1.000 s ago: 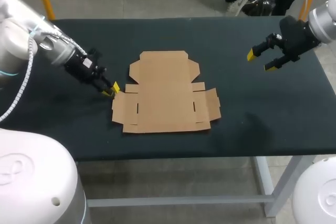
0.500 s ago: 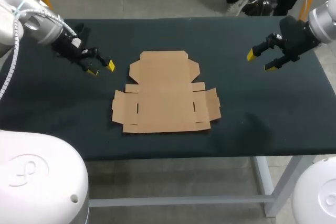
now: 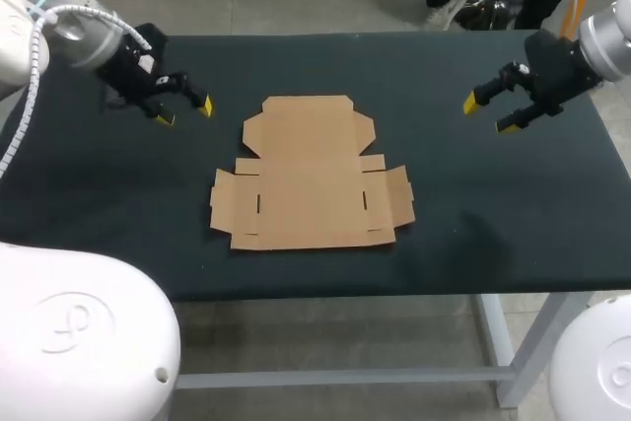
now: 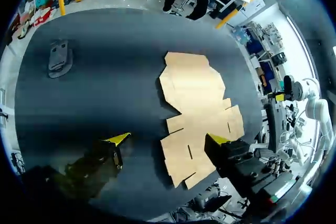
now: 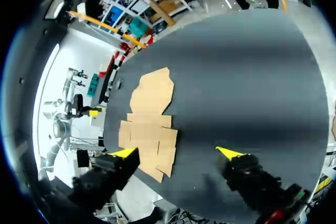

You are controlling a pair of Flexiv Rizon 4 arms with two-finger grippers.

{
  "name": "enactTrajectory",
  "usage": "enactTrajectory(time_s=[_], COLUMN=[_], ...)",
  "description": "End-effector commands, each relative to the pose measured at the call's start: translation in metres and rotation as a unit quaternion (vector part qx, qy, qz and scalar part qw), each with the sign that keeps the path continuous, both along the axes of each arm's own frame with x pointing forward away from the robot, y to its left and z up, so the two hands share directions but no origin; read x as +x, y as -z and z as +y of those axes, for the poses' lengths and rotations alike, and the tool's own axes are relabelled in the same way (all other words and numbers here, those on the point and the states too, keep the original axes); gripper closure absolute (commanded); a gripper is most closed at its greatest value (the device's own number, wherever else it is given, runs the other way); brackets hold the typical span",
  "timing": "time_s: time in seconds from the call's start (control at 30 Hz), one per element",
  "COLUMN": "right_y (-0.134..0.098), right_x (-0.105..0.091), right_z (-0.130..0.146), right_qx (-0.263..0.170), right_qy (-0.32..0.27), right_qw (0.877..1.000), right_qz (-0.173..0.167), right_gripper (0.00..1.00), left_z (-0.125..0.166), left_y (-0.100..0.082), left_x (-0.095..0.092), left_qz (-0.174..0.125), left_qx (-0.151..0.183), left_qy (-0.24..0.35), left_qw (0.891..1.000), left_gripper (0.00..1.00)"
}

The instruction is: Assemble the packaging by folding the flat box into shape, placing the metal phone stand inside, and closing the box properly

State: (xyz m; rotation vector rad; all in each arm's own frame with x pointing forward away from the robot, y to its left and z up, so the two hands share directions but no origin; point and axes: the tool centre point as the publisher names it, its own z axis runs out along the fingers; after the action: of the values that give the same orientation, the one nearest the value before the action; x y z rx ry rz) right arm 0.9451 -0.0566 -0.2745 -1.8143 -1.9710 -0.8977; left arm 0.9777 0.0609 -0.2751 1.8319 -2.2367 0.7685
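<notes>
I see the flat box [image 3: 309, 175] lying unfolded near the middle of the dark counter [image 3: 473, 194]: plain brown cardboard, every flap spread out level, slits and creases showing. In my left wrist view a grey metal phone stand [image 4: 59, 59] lies well apart from it.

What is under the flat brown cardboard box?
The flat brown cardboard box lies spread on the black table. Whatever is directly beneath the cardboard is hidden.

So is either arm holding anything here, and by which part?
Nothing is held. The left jaws and the right jaws both stand open and empty, each off to its own side of the flat cardboard box, touching nothing.
</notes>
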Motion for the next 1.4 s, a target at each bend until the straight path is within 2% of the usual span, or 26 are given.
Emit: enactTrajectory(time_s=[0.03,0.33,0.4,0.43,0.47,0.57,0.73,1.4], right_y=[0.005,0.015,0.017,0.019,0.020,0.025,0.034,0.034], right_x=[0.006,0.018,0.021,0.023,0.024,0.026,0.030,0.030], right_z=[0.009,0.024,0.026,0.027,0.029,0.033,0.039,0.039], right_qx=[0.002,0.007,0.007,0.009,0.009,0.012,0.009,0.009], right_qy=[0.001,0.010,0.014,0.014,0.017,0.018,0.013,0.013], right_qw=[1.000,1.000,1.000,1.000,1.000,1.000,1.000,1.000], right_qz=[0.003,-0.008,-0.012,-0.012,-0.014,-0.014,0.009,0.009], right_gripper=[0.00,0.00,0.58,0.69,1.00,1.00,1.00,1.00], left_z=[0.003,0.007,0.006,0.006,0.006,0.005,0.004,0.004], left_y=[-0.001,0.008,0.010,0.012,0.013,0.017,0.021,0.021], left_x=[-0.010,-0.017,-0.018,-0.018,-0.019,-0.019,-0.018,-0.018], left_qz=[-0.001,0.012,0.013,0.014,0.014,0.015,0.021,0.021], left_qx=[0.004,-0.004,-0.005,-0.006,-0.009,-0.012,-0.014,-0.014], left_qy=[-0.018,-0.029,-0.030,-0.030,-0.036,-0.043,-0.042,-0.042], left_qw=[1.000,1.000,0.999,0.999,0.999,0.999,0.999,0.999], left_gripper=[1.00,1.00,1.00,1.00,1.00,1.00,1.00,1.00])
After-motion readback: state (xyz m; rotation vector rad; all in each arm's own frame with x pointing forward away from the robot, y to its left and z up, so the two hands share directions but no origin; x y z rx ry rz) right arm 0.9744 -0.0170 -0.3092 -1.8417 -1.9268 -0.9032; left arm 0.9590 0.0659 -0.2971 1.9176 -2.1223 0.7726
